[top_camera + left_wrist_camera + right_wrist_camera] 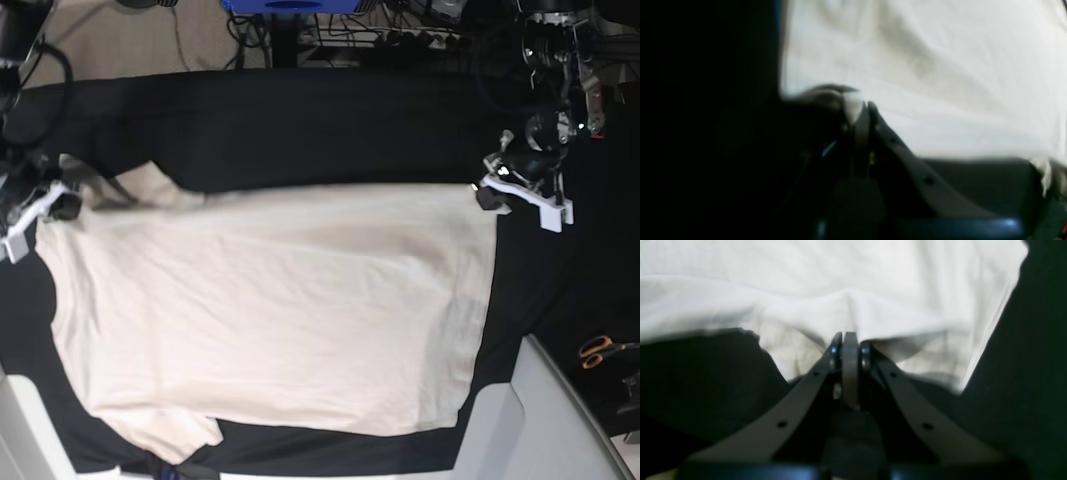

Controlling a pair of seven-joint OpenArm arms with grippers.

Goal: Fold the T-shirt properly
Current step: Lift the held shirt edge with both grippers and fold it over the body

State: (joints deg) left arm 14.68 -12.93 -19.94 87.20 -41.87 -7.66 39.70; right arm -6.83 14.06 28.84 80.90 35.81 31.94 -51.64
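orange-handled scissors sit off at the table's edge, well clear of everything; nothing's blocking either arm; no bins or trays to speak of, just the black table cloth underneath; the T-shirt is spread wide across it, one edge raised; left gripper is pinched tight on one corner of that edge, right gripper clamped on the cloth at the other end
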